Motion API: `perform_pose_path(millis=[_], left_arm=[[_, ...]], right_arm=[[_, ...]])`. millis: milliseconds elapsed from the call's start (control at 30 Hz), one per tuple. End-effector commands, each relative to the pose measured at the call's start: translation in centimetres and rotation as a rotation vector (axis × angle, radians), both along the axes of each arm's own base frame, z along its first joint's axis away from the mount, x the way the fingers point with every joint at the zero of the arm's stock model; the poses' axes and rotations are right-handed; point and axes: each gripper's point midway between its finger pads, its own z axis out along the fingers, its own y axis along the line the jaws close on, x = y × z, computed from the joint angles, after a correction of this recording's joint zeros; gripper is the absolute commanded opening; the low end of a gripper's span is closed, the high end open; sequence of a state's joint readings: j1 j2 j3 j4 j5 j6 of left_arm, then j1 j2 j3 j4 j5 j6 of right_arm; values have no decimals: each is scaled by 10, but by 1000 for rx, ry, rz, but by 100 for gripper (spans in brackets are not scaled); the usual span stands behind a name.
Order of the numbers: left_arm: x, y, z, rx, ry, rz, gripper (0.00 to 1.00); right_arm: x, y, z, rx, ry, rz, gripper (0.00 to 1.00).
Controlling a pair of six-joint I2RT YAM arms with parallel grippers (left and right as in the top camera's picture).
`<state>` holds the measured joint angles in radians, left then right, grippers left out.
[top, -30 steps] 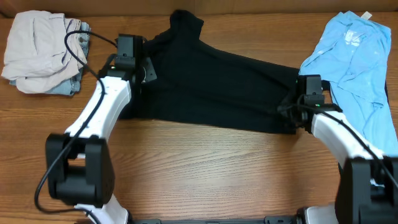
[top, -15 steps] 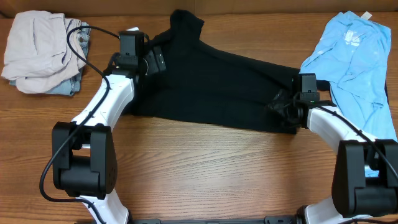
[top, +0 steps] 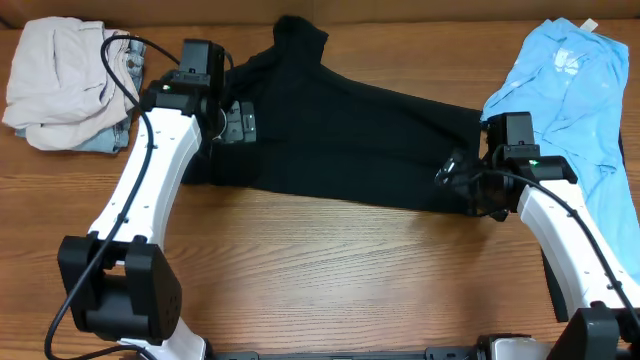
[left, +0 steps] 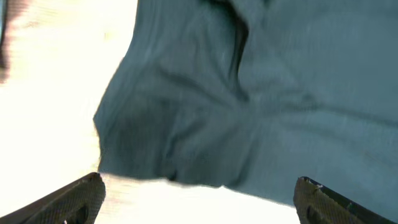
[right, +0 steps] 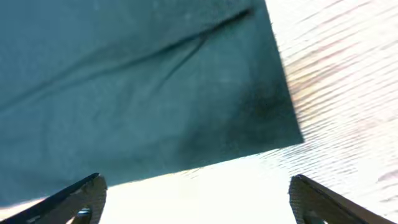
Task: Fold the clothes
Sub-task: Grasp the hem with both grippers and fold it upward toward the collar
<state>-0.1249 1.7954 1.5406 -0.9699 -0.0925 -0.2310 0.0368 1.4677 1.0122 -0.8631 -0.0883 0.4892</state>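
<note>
The black T-shirt [top: 340, 135] lies spread flat across the middle of the table, its collar end toward the back. My left gripper [top: 238, 122] hovers open over its left edge, and in the left wrist view the shirt [left: 249, 93] lies beyond the wide-apart fingertips with nothing between them [left: 200, 202]. My right gripper [top: 455, 175] hangs open over the shirt's right edge. In the right wrist view a corner of the shirt [right: 137, 81] lies ahead of the empty, spread jaws [right: 199, 199]. A light blue shirt [top: 570, 100] lies crumpled at the far right.
A pile of beige and denim clothes [top: 60, 85] sits at the back left, with the left arm's cable looping over it. Bare wooden table [top: 330, 270] runs along the front between the two arm bases.
Both grippers were shut on the black T-shirt's edges and have opened and let go. Both have risen slightly and drawn slightly toward the front; the shirt stays flat.
</note>
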Motion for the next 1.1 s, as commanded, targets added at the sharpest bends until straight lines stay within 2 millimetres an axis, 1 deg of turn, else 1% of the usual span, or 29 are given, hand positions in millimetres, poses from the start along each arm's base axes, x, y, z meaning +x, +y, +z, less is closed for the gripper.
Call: perform_pose_path(millis=[0, 100, 233, 333, 367, 433, 467, 567, 600, 667, 733, 767, 867, 900, 1000, 1067], left_arm=[[-11, -5, -20, 13, 67, -87, 100], [-15, -8, -39, 11, 79, -144, 100], [-12, -14, -57, -5, 52, -210, 100], [-8, -23, -76, -31, 20, -278, 100], [-6, -23, -84, -27, 7, -288, 100], [-4, -22, -91, -19, -6, -286, 100], [-3, -21, -97, -16, -14, -283, 100], [-4, -20, -106, -14, -6, -278, 100], [-6, -20, -114, -21, 15, -262, 100], [-9, -20, -123, -23, 39, -255, 100], [-15, -20, -135, -24, 76, -252, 100], [-20, -18, -148, -28, 117, -229, 100], [-33, -16, -172, -36, 199, -197, 100], [-38, -16, -176, -38, 223, -189, 100], [-66, -12, -193, -43, 353, -132, 100], [-84, -10, -197, -44, 428, -89, 100]], right_arm=[[-4, 18, -9, -5, 11, 102, 100], [-2, 28, -18, -5, 3, 134, 100], [7, 35, -29, -26, -8, 169, 100], [10, 39, -50, -34, 28, 200, 100], [11, 39, -59, -39, 43, 213, 100], [13, 39, -68, -40, 57, 213, 100], [14, 39, -76, -40, 66, 213, 100], [17, 40, -83, -40, 69, 212, 100], [19, 40, -84, -40, 63, 212, 100], [20, 40, -84, -40, 58, 213, 100], [21, 40, -84, -40, 56, 212, 100], [21, 40, -84, -40, 55, 213, 100], [21, 38, -84, -51, 54, 208, 100], [22, 38, -84, -53, 54, 208, 100], [21, 37, -84, -56, 56, 211, 99], [20, 37, -84, -55, 62, 210, 100]])
